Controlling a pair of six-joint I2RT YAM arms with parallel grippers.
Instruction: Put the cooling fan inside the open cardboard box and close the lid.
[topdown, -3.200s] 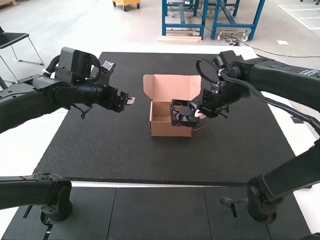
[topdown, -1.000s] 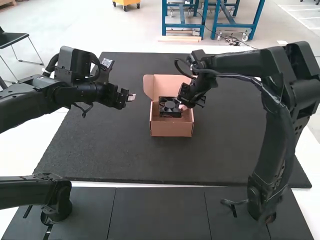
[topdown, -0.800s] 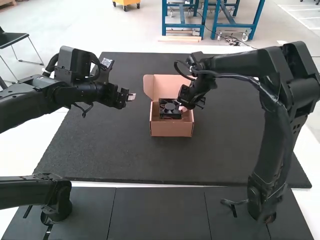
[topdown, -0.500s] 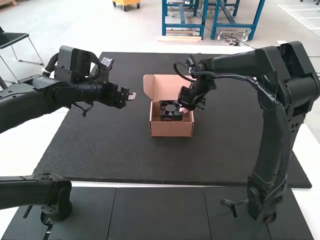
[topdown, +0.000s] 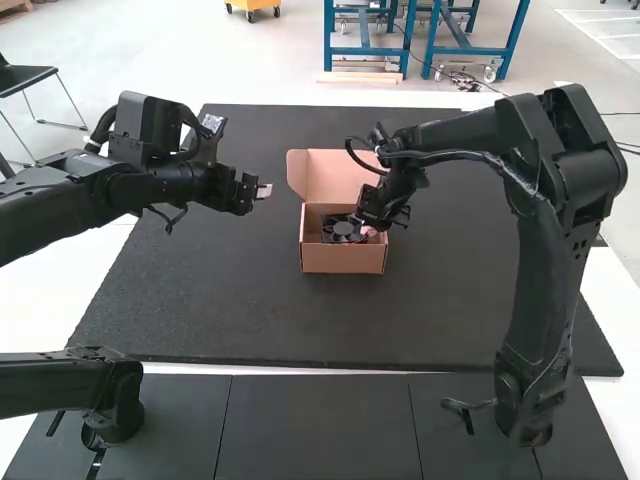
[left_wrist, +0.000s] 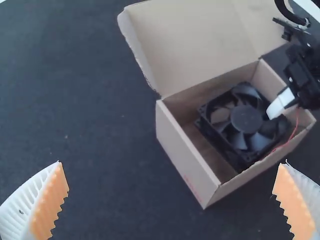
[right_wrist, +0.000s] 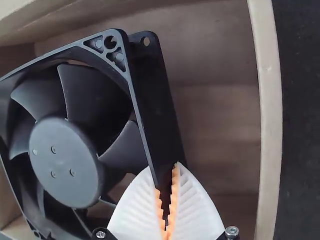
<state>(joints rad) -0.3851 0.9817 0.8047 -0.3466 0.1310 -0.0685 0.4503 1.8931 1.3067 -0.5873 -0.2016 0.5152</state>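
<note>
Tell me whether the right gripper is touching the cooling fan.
Touching. The right wrist view shows the right gripper pinching the cooling fan by its frame edge, its fingers pressed against both sides.

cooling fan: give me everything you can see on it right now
The cooling fan is black and plastic-looking: a square frame with mounting holes at the corners, a round hub and curved blades. A thin red wire trails from it. It sits tilted, not flat, inside the open cardboard box, toward the side away from the raised lid. The right gripper is shut on one edge of its frame.
</note>
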